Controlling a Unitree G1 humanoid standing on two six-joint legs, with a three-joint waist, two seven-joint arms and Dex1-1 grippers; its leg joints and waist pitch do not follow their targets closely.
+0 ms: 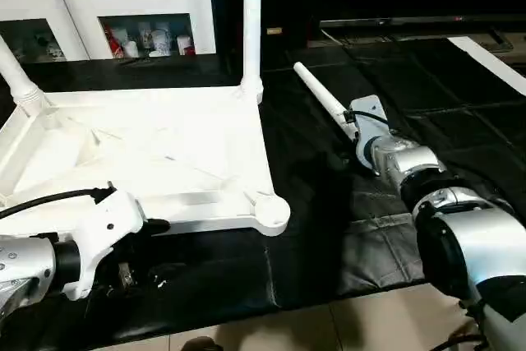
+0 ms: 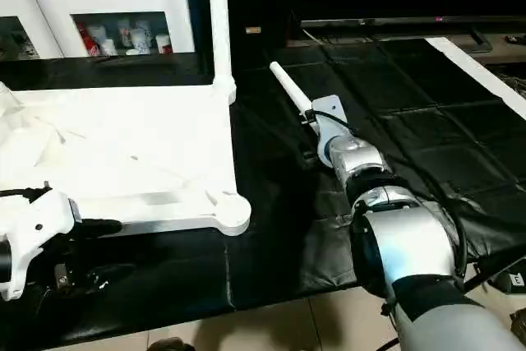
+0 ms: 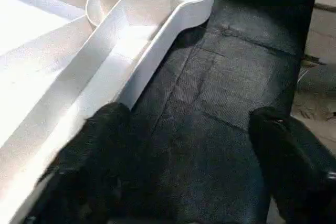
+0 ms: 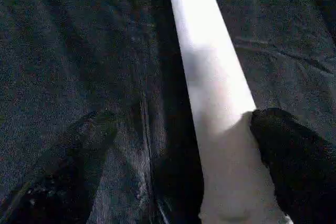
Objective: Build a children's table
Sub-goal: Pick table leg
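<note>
1. The table top (image 1: 148, 162) is lying upside down on the black mat (image 1: 329, 228), ribbed underside facing up — one leg (image 1: 251, 22) is standing upright in the far right corner socket and another leg (image 1: 18, 80) is leaning out of the far left corner.
2. The near right corner socket (image 1: 271, 213) is sitting empty, its threaded hole showing clearly in the left wrist view.
3. A loose leg (image 1: 325, 103) is lying on the mat to the right of the table top, its long axis running from near right to far left, with the narrow tip pointing away from the robot.
4. The right end effector (image 4: 181, 156) is standing wide open with the thick end of that leg between its fingers; one finger (image 4: 294, 156) is looking to be right against the leg, the other is standing apart on the mat side.
5. The left end effector (image 3: 184, 166) is hovering just beside the near edge of the table top with its fingers spread and gripping nothing.
6. The right arm is plainly the nearer one to the loose leg — the likely next move is closing on it along its width, then carrying it left to the empty socket.
7. The head views are giving the layout, while the right wrist view alone is showing how the leg sits between the fingers.
</note>
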